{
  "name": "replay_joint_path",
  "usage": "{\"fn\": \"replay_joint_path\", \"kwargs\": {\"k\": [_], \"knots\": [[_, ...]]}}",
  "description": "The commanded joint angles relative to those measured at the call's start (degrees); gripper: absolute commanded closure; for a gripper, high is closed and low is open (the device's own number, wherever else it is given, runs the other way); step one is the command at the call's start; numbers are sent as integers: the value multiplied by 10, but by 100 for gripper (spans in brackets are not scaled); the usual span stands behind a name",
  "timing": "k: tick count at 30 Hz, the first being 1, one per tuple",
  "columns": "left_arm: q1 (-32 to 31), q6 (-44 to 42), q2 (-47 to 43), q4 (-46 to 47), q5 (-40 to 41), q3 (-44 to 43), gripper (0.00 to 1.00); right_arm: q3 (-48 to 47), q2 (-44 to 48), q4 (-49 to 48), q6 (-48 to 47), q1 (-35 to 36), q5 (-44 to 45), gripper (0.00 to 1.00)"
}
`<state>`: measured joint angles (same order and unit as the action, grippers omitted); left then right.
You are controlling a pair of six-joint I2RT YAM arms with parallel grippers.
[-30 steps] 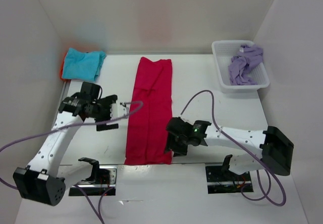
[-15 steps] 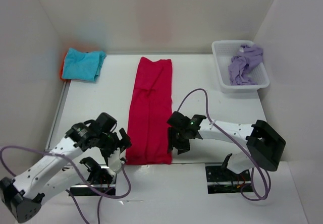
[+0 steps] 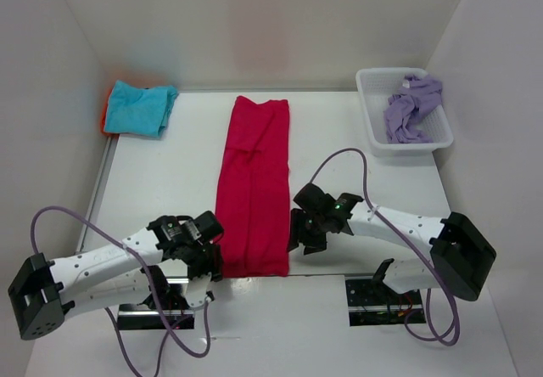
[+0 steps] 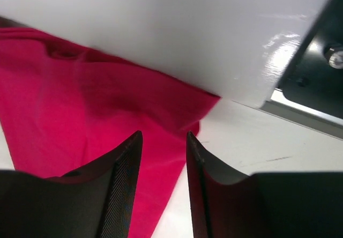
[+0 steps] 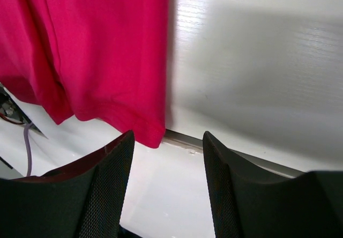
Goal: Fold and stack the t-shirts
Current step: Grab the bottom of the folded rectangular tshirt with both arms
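The magenta-red cloth t-shirt (image 3: 253, 186) lies flat as a long strip in the middle. The folded turquoise blue cloth t-shirt (image 3: 140, 108) covers the bright orange one (image 3: 107, 115), far left. The pale lavender one (image 3: 411, 108) is crumpled in the white mesh basket (image 3: 405, 148).

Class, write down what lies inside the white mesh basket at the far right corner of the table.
A crumpled lavender t-shirt lies in the basket, with bare mesh showing at its left. Whatever is beneath the shirt is covered and cannot be seen.

Left claw (image 4: 164, 136) narrowly parted; right claw (image 5: 168, 136) wider; both angled downward.
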<state>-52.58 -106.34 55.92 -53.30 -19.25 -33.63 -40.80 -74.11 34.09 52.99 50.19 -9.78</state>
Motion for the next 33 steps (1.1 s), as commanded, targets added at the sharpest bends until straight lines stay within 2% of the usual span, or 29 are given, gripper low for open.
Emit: {"fn": "replay_joint_path", "kwargs": {"k": [1,2,5,10,16,19,23,25,26,28,31,33], "knots": [[-5,-64,-41,9,50,39,54,16,8,-25,2,-4,-6,40],[-5,-75,-55,9,63,48,54,16,0,-25,2,-4,-6,40],[-18,-94,-67,14,110,66,45,16,-7,-31,2,-4,-18,40],[-32,-99,-67,28,86,71,43,4,-38,-31,-10,-4,-11,40],[-38,-110,37,27,51,35,36,4,-39,-31,-16,-4,-11,40],[-38,-110,82,15,17,4,36,4,-39,-26,-23,-4,-28,40],[-38,-105,109,7,17,-1,42,4,-46,-26,-28,-4,-39,40],[-38,-105,114,7,18,-1,51,4,-51,-26,-33,-4,-45,40],[-38,-105,114,7,18,-6,57,4,-57,-31,-33,-4,-50,40],[-38,-105,128,7,18,-7,78,9,-66,-37,-44,-4,-65,40],[-38,-96,149,7,12,-18,80,14,-93,-50,-52,-4,-104,40],[-38,-87,156,7,7,-23,86,14,-118,-59,-52,2,-112,39]]}}
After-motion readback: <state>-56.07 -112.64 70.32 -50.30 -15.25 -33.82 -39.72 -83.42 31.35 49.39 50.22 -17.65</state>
